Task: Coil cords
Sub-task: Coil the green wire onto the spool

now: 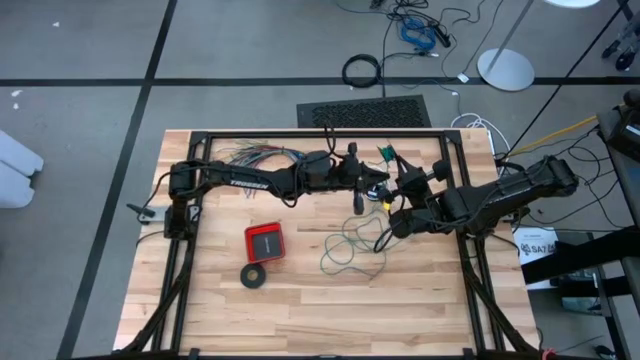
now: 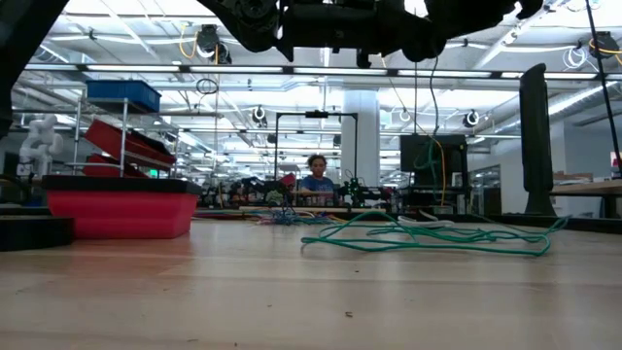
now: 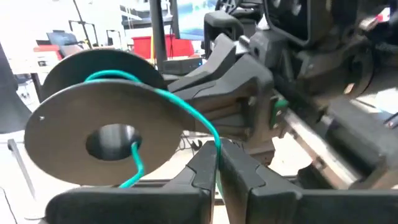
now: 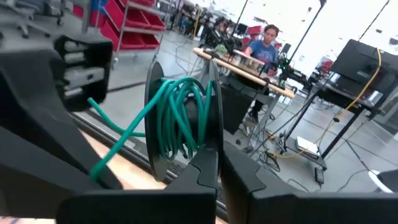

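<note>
**A:** Where was the teal wire (image 3: pixel 186 109)?

**B:** In 2 places. Part was wound on a dark spool (image 4: pixel 180 118) held up in the air between the arms, over the far middle of the table (image 1: pixel 300 320). The rest lay as a loose tangle (image 1: pixel 350 245) on the wood below, nearer the front.

**A:** And the left gripper (image 3: pixel 216 163)?

**B:** Just beside the spool, its 2 fingers drawn almost together with only a sliver between them — the wire ran off the spool's flange and down through that gap, pinched there.

**A:** The right gripper (image 4: pixel 217 163)?

**B:** It came in from the other side. Its fingers were fully closed at the spool's lower rim, and they appeared to clamp the flange edge, with the green turns bunched just above the tips.

**A:** Anything else on the table?

**B:** A red box (image 1: pixel 264 241) and a black ring (image 1: pixel 254 276) just in front of it — both left of the tangle and apart from it.
</note>
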`<action>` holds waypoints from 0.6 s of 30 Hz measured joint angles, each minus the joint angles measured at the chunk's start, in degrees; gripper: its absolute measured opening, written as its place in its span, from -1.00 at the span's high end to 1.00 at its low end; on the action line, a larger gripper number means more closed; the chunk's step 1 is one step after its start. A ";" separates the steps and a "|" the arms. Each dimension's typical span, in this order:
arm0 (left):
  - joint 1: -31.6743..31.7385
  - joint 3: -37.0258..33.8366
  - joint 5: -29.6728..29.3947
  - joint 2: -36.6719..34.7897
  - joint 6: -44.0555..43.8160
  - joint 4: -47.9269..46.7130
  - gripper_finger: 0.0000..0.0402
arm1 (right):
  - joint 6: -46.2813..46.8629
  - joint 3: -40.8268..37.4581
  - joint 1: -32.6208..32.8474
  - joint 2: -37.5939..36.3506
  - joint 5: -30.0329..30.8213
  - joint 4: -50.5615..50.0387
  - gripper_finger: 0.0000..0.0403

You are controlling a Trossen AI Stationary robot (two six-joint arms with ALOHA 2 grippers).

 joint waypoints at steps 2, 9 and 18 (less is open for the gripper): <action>0.02 0.00 0.27 0.00 1.15 -0.19 0.89 | 0.09 0.00 0.50 -0.20 0.25 0.01 1.00; 0.51 -0.52 3.31 -0.02 2.94 -0.35 0.89 | -1.51 0.00 2.14 -3.48 -2.08 -0.33 1.00; -0.90 -0.55 3.89 -0.02 1.50 5.13 0.89 | -1.71 0.00 2.53 -6.23 -2.82 3.31 1.00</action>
